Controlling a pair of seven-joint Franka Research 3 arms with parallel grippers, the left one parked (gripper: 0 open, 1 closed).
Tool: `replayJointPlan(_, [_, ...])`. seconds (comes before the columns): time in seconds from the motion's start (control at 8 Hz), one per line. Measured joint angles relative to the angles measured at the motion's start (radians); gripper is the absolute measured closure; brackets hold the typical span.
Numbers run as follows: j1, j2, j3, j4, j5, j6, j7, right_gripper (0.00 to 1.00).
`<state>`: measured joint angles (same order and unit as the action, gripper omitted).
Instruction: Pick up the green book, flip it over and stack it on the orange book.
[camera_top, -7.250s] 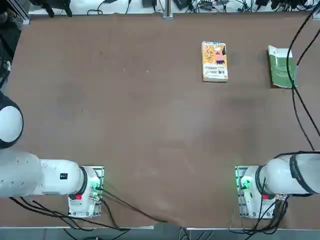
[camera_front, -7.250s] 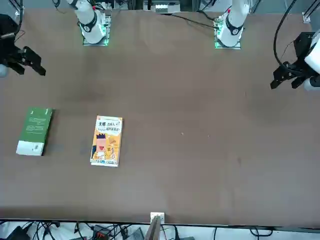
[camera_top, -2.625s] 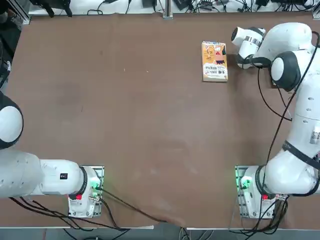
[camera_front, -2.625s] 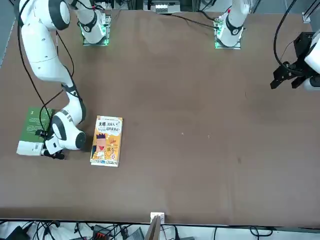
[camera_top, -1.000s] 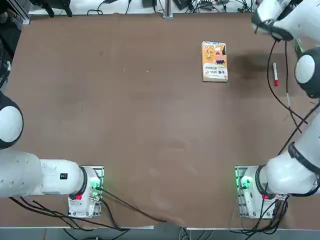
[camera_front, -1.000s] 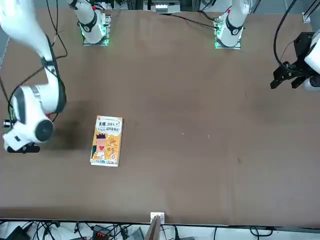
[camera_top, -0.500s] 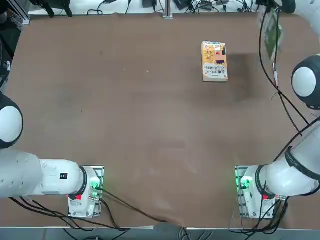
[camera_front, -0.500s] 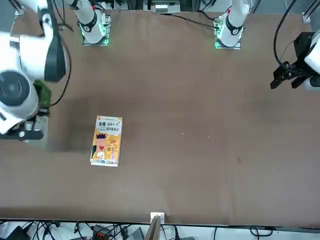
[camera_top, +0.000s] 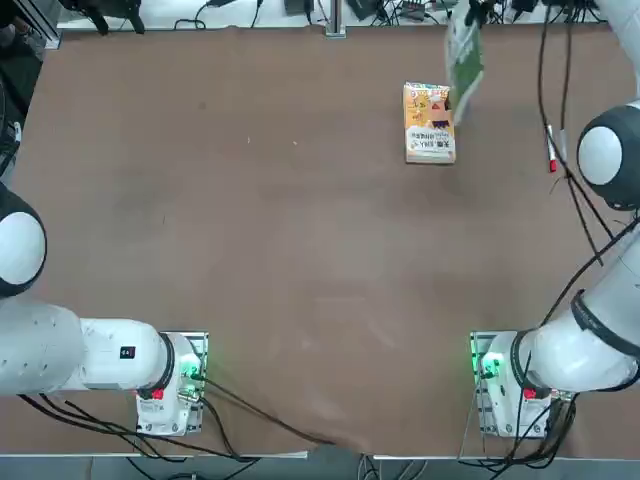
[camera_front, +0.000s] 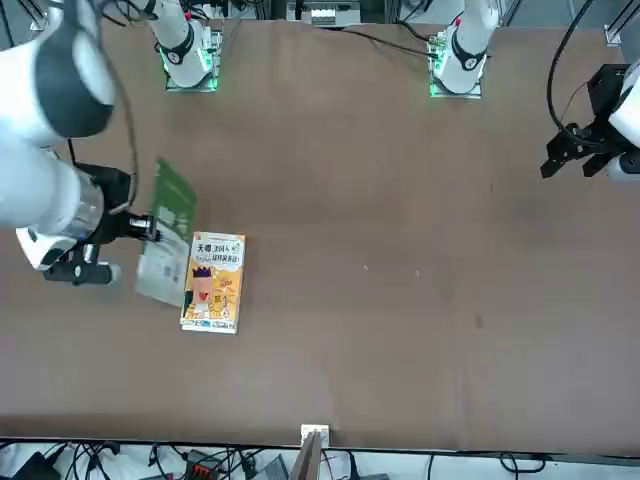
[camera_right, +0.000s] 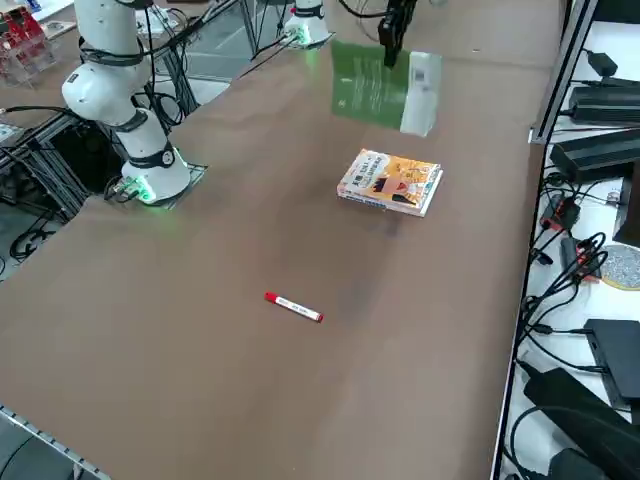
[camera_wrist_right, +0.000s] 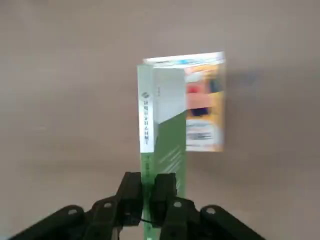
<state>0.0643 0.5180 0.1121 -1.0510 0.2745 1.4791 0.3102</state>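
Wrist view shows it best: my right gripper (camera_wrist_right: 148, 192) has both fingers clamped on the small green-and-white paperback book (camera_wrist_right: 161, 145), pinching it near the middle of its long spine edge, across its thickness. That book is up in the air, standing on edge rather than lying flat. Its long axis runs crosswise to my fingers, with the spine facing the camera and the white half at the far end, green half nearest the grip.

Over in the top view, the green book (camera_top: 463, 52) sits in the upper right of the frame, just right of and slightly above the small orange-yellow illustrated paperback (camera_top: 429, 122), overlapping that one's upper right corner as seen from overhead.

From the front camera, the green book (camera_front: 166, 245) is at mid-left, tilted, green end up and white end down. It hangs right beside the left edge of the orange book (camera_front: 213, 282), which lies flat on the brown table (camera_front: 400, 250) with its long axis running roughly top to bottom of the frame.

Side camera has the held book (camera_right: 385, 86) floating above the orange one (camera_right: 391, 181), clear of it. A red marker pen (camera_right: 293, 307) lies on the table lower in that frame, well apart from both books.
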Motion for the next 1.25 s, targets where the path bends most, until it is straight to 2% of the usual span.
replayJointPlan(0.25, [-0.069,0.040,-0.002,-0.019,0.265,0.069,-0.013,0.89])
replayJointPlan(0.75, [-0.091,0.109,-0.003,-0.211,0.608,0.181,-0.350,0.89])
replayJointPlan(1.0, [-0.100,0.111,-0.004,-0.320,0.711,0.246,-0.525,0.89])
replayJointPlan(1.25, [-0.110,0.121,-0.004,-0.388,0.727,0.264,-0.601,0.89])
